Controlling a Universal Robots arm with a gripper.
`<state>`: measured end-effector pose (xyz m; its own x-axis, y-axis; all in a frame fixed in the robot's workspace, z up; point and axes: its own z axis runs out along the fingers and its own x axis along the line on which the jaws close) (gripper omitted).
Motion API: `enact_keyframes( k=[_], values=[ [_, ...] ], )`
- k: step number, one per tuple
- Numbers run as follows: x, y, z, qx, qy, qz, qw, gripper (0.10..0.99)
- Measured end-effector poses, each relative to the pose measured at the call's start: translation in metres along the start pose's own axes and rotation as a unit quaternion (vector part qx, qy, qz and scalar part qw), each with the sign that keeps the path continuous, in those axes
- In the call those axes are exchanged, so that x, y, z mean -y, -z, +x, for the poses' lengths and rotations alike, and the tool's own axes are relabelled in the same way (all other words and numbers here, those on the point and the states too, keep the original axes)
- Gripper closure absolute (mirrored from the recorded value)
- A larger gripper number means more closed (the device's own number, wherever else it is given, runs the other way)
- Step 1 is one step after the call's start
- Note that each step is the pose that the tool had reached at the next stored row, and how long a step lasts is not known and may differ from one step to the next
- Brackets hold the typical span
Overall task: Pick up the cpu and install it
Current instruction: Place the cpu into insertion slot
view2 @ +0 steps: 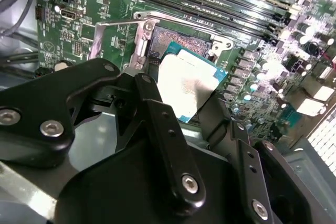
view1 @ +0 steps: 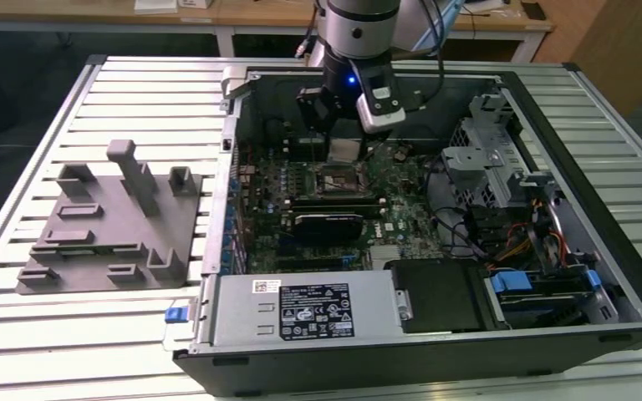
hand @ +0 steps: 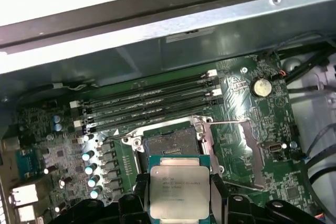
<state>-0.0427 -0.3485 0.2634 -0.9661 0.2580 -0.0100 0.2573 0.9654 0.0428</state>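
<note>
The cpu [hand: 178, 190], a flat square chip with a silvery top and a thin pale-green rim, is held by its two opposite edges between my black fingers [hand: 218, 192]. My gripper [view1: 346, 152] is shut on it and hangs inside the open computer case, just above the motherboard. The dark square socket [hand: 170, 142] with its metal frame lies open on the board right beside the chip, with its load plate [hand: 236, 153] swung aside. In the second wrist view the cpu [view2: 186, 82] tilts over the socket [view2: 178, 38], one finger [view2: 157, 114] on each side.
The open computer case [view1: 588, 92] lies on a slatted metal table [view1: 143, 83]. A grey plastic fixture [view1: 109, 225] with upright posts stands at the exterior view's left. Memory slots [hand: 147, 106], capacitors [hand: 89, 169], a drive cage [view1: 488, 159] and cables [view1: 522, 242] crowd around the socket.
</note>
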Motion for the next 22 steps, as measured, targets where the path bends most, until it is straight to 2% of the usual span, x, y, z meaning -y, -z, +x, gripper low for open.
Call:
enact_keyframes(
  k=[5, 11, 16, 22],
  values=[
    [0.0, 0.0, 0.0, 0.0011, -0.025, 0.0003, 0.9997, 0.545],
    [0.0, -0.0001, 0.0, 0.0026, -0.058, 0.0008, 0.9983, 0.545],
    [0.0, -0.0001, 0.0, 0.0039, -0.086, 0.0015, 0.9963, 0.545],
    [0.0, -0.0001, 0.0, 0.0057, -0.12, 0.0022, 0.9928, 0.545]
  ],
)
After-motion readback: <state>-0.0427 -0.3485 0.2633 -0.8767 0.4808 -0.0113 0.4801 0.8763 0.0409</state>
